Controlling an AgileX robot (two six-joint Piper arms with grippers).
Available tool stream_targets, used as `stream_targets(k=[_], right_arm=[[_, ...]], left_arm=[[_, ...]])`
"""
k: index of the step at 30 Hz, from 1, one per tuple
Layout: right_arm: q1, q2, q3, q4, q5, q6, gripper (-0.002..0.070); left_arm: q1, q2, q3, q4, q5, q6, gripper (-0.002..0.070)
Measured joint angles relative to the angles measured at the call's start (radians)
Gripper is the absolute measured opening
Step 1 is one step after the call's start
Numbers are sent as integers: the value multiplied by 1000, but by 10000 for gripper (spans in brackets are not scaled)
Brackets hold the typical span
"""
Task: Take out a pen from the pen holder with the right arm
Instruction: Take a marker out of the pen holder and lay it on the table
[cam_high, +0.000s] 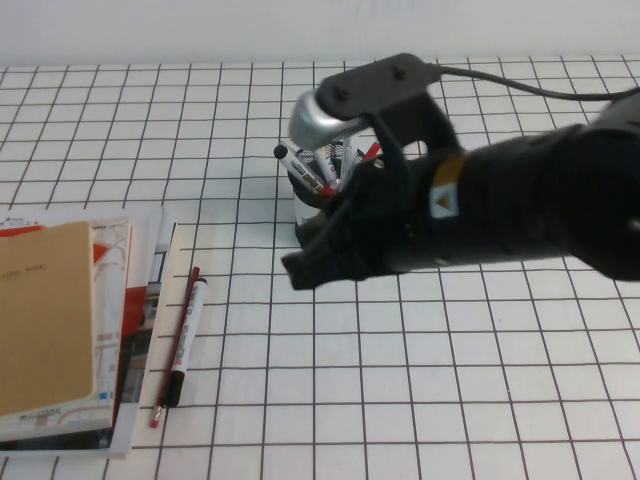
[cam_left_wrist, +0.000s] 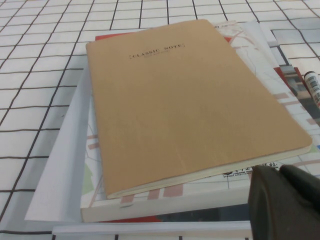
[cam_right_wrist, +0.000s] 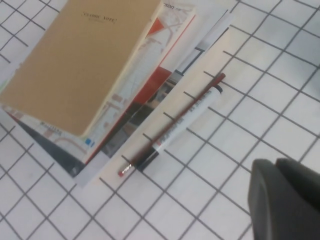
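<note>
Hovering clenched beside the pen holder (cam_high: 303, 207), right hand (cam_high: 305, 270), left hand (cam_left_wrist: 282, 200) over notebook (cam_left_wrist: 190, 100), grip unclear, marker (cam_high: 189, 330) and pencil (cam_high: 174, 350) nearby

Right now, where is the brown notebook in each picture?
High view: brown notebook at the far left, atop magazines; the right pincer, shut, is by the pen holder.
Left wrist view: it fills the middle, just beyond the left pincer.
Right wrist view: on the magazines, past the marker from the right pincer.
Shared landmark: the white marker beside the magazines.
</note>
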Motion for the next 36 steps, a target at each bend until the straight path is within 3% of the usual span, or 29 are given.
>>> stream_targets(k=[6,11,18,23,29,32,36], right_arm=[[0,-221,140,-57,86,0,-14],[0,-360,199,-112,274,0,-15],[0,-453,248,-113,515,0,-15],[0,-467,250,-118,584,0,-15],[0,-492,276,-193,555,0,-15],[-30,-555,379,-233,440,0,-15],[-163,-687,608,-248,200,0,-15]], left_arm=[[0,0,0,0,0,0,-4],[0,0,0,0,0,0,-4],[0,0,0,0,0,0,-5],[0,0,0,0,0,0,-4],[0,0,0,0,0,0,-4],[0,0,0,0,0,0,-4],[0,0,0,0,0,0,-4]])
